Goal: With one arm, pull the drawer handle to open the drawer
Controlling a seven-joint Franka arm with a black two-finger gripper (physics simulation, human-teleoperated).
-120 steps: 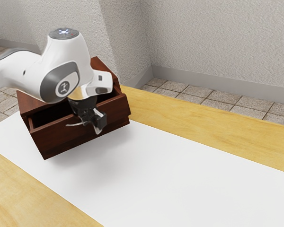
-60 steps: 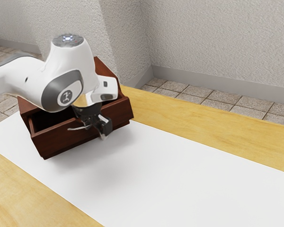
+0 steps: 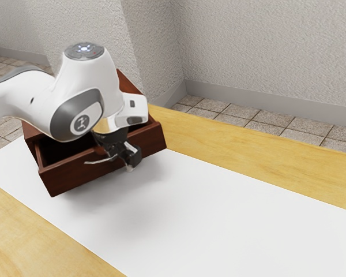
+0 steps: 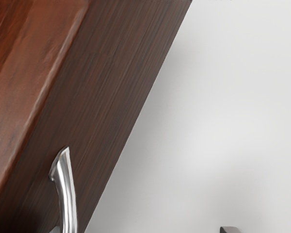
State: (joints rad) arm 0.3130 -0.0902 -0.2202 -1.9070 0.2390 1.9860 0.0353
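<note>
A dark red wooden drawer (image 3: 69, 176) stands pulled out of its cabinet (image 3: 128, 85) at the exterior view's left, its inside showing. A thin silver handle (image 3: 98, 160) lies across the drawer's front. My black gripper (image 3: 126, 156) hangs at the handle's end nearer the exterior view's right, fingers apart and open, one on each side of the bar. In the wrist view the handle (image 4: 64, 194) curves off the dark drawer front (image 4: 102, 107) close below my hand, and one fingertip (image 4: 230, 229) shows well away from it over the white mat.
The cabinet rests on a white mat (image 3: 196, 208) that covers the middle of a light wooden table (image 3: 265, 156). A rough grey wall (image 3: 254, 46) and a tiled floor (image 3: 288, 124) lie behind. My white arm (image 3: 75, 98) hides part of the cabinet.
My gripper has shifted toward the exterior view's right with the handle, and the drawer front has come out a little with it.
</note>
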